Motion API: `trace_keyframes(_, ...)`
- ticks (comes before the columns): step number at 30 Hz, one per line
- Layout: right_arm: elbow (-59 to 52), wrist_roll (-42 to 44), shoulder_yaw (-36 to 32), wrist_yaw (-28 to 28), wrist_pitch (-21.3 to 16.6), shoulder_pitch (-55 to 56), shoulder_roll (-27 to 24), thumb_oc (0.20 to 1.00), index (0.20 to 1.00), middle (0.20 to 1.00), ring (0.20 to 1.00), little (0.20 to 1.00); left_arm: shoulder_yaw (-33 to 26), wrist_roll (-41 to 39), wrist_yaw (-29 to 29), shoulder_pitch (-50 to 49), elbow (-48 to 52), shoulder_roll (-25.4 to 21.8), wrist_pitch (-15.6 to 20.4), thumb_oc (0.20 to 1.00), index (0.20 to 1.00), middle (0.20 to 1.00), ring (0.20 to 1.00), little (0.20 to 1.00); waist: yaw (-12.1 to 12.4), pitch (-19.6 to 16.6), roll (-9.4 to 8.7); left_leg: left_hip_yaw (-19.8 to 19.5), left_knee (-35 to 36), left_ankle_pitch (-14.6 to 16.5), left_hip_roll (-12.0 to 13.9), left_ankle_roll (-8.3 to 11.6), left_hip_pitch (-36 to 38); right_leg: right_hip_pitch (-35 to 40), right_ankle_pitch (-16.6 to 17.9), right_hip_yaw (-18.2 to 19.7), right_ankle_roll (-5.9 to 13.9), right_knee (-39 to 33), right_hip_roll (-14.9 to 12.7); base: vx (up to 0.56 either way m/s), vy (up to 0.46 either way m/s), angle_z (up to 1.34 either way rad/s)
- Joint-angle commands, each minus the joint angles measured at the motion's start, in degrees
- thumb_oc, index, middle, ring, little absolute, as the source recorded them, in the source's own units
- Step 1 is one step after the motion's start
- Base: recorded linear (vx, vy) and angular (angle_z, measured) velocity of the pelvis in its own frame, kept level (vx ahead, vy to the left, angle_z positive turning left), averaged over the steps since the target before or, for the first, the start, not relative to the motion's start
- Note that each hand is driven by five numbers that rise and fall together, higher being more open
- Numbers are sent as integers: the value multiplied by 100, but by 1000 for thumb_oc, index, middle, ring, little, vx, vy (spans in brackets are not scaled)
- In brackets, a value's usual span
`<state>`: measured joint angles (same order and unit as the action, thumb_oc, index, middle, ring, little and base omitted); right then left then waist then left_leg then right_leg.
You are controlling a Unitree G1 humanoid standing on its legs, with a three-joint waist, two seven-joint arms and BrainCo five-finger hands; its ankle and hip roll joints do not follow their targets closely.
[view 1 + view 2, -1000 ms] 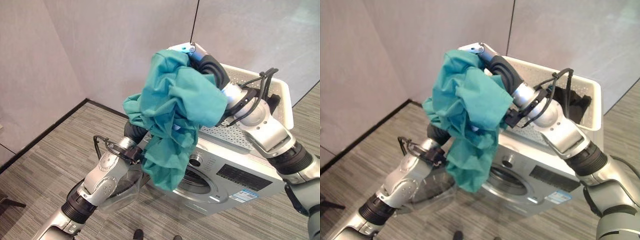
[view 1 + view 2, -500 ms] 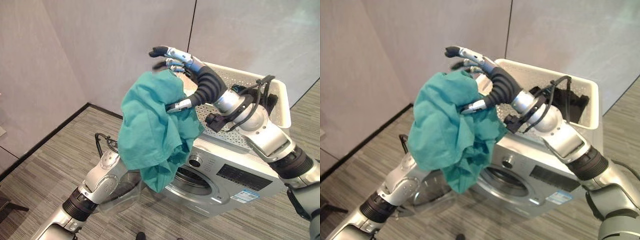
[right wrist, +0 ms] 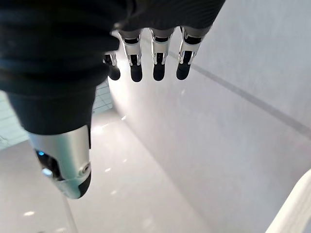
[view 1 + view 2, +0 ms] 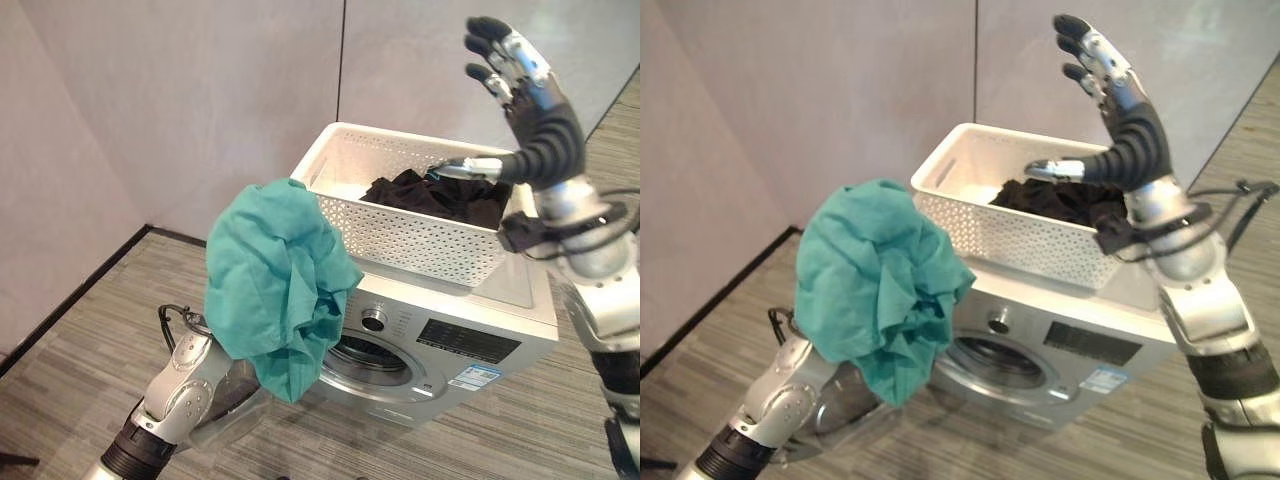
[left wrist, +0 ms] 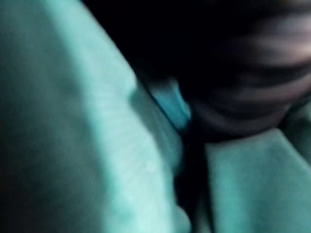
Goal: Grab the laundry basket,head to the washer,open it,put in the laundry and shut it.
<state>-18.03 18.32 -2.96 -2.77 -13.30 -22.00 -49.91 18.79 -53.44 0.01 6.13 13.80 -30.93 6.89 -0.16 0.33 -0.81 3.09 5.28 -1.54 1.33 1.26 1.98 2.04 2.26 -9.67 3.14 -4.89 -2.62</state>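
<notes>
A crumpled teal cloth hangs in front of the silver washer, draped over my left hand, whose fingers are buried in the fabric. The washer's round opening faces me, and its glass door stands swung out under the cloth. On top of the washer sits the white perforated laundry basket with dark clothes inside. My right hand is raised above the basket's right end, open, fingers straight and holding nothing.
Grey wall panels stand close behind the washer. Striped grey floor runs to the left and in front, with a dark skirting line at the wall's foot on the left.
My right hand has let go of the teal cloth and lifted up and to the right, above the basket. The cloth now hangs lower on my left hand. The camera has shifted.
</notes>
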Motion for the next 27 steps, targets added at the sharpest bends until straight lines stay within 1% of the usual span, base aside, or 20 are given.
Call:
trace_keyframes(1,30,-162,-493,-373,-384,6,-155,1000,1000,1000,1000,1000,-371,70,-307,123,477,-72,260,200,200,200,200,200,-41,-354,-219,66,-28,264,-198,-144,40,118,-49,166,428,189,-286,24,56,-19)
trace_keyframes(2,-73,-277,-1159,-500,-471,490,-183,1000,1000,1000,1000,1000,-553,86,-417,-159,655,-105,238,200,200,200,200,200,-92,-361,-217,116,-28,301,-210,-158,48,103,-43,205,448,164,-299,33,66,-19)
trace_keyframes(3,-110,-303,-1460,-549,-505,766,-160,1000,1000,1000,1000,1000,-612,88,-455,-267,753,-129,233,200,200,200,200,200,-96,-371,-221,125,-28,318,-214,-162,49,104,-44,215,453,148,-301,27,42,-15)
trace_keyframes(4,-122,-302,-1478,-547,-502,788,-154,1000,1000,1000,1000,1000,-602,88,-453,-267,756,-133,232,200,200,200,200,200,-86,-375,-226,127,-28,319,-214,-162,49,104,-44,217,453,146,-301,23,23,-9)
trace_keyframes(5,83,-483,-2105,-789,-541,1240,-153,1000,1000,1000,1000,1000,-749,34,-588,-506,851,-145,206,200,200,200,200,200,-197,-352,-215,159,-28,356,-220,-173,52,88,-37,252,469,115,-305,18,25,-13)
trace_keyframes(6,154,-527,-2344,-869,-554,1497,-131,1000,1000,1000,1000,1000,-787,-46,-637,-588,879,-159,191,200,200,200,200,200,-197,-353,-212,167,-28,360,-222,-180,50,76,-34,274,472,113,-303,6,67,-18)
trace_keyframes(7,698,-678,-2986,-1222,-507,2154,-9,1000,1000,1000,1000,1000,-914,-123,-717,-829,885,-174,210,200,200,200,200,200,-330,-301,-191,242,-28,392,-244,-218,46,13,6,378,497,87,-311,-6,56,-20)
trace_keyframes(9,886,-727,-3082,-1306,-496,2303,29,1000,1000,1000,1000,1000,-870,-149,-756,-880,890,-200,203,200,200,200,200,200,-311,-286,-193,280,-28,399,-252,-236,45,-24,22,419,513,98,-314,-20,48,-19)
trace_keyframes(11,1433,-789,-3191,-1458,-442,2609,265,1000,1000,1000,1000,1000,-829,-211,-832,-963,839,-256,182,200,200,200,200,200,-383,-181,-154,357,-28,412,-274,-296,26,-159,43,554,545,250,-322,-64,68,-25)
trace_keyframes(12,1635,-903,-3176,-1495,-414,2751,292,1000,1000,1000,1000,1000,-723,-266,-869,-904,767,-292,157,200,200,200,200,200,-394,-125,-150,310,-28,377,-271,-320,5,-268,-66,711,527,532,-288,-74,57,-23)
trace_keyframes(14,1943,-1123,-3020,-1569,-351,2891,447,1000,1000,1000,1000,1000,-602,-352,-933,-923,708,-302,169,200,200,200,200,200,-493,27,-142,215,-51,342,-255,-353,-26,-487,-204,1143,516,894,-181,-80,5,-13)
trace_keyframes(15,2047,-1240,-2963,-1586,-301,2874,477,1000,1000,1000,1000,1000,-650,-372,-934,-994,708,-294,195,200,200,200,200,200,-460,71,-154,281,-61,341,-244,-352,-49,-576,-192,1082,517,874,-255,-133,-57,-2)
trace_keyframes(16,2295,-1461,-2764,-1698,-234,2709,483,1000,1000,1000,1000,1000,-685,-375,-964,-1117,697,-269,213,200,200,200,200,200,-343,140,-167,453,-92,394,-198,-318,-51,-608,-63,736,575,746,-486,-119,-56,-5)
trace_keyframes(17,2332,-1473,-2714,-1719,-247,2654,473,1000,1000,1000,1000,1000,-716,-376,-968,-1126,698,-269,214,200,200,200,200,200,-348,140,-176,479,-93,362,-200,-318,-75,-622,-4,758,573,704,-486,-141,-198,-47)
trace_keyframes(18,2971,-1478,-2332,-1740,-156,2378,650,1000,1000,1000,1000,1000,-617,-295,-1135,-1181,554,-182,109,200,200,200,200,200,-113,320,-310,647,-501,505,-112,-236,-220,-705,235,206,612,573,-704,-79,-159,-70)
trace_keyframes(19,3003,-1471,-2322,-1742,-176,2364,646,1000,1000,1000,1000,1000,-617,-299,-1144,-1176,545,-190,110,200,200,200,200,200,-123,329,-322,636,-557,531,-115,-236,-241,-683,242,194,613,549,-711,-78,-203,-96)
trace_keyframes(20,3229,-1407,-2258,-1769,-188,2345,748,1000,1000,1000,1000,1000,-574,-312,-1200,-1204,465,-160,91,200,200,200,200,200,-73,370,-395,621,-706,586,-120,-225,-292,-622,237,106,600,494,-730,-27,-84,-60)
trace_keyframes(22,3601,-1248,-2147,-1742,-219,2375,946,1000,1000,1000,1000,1000,-454,-327,-1241,-1275,327,-99,64,200,200,200,200,200,-16,405,-470,537,-816,603,-84,-182,-351,-556,176,52,544,482,-652,7,-148,-3)
trace_keyframes(24,3908,-1203,-2102,-1640,-166,2532,1002,1000,1000,1000,1000,1000,-424,-383,-1298,-1484,276,-89,-11,200,200,200,200,200,9,457,-514,452,-872,587,-33,-147,-385,-488,101,-27,487,487,-563,34,-155,29)
trace_keyframes(27,4163,-1103,-1934,-1447,-192,2787,1198,1000,1000,1000,1000,1000,-378,-428,-1364,-1726,157,-163,-57,200,200,200,200,200,-19,708,-574,333,-939,529,50,-97,-496,-514,26,-151,422,542,-465,-72,-149,34)
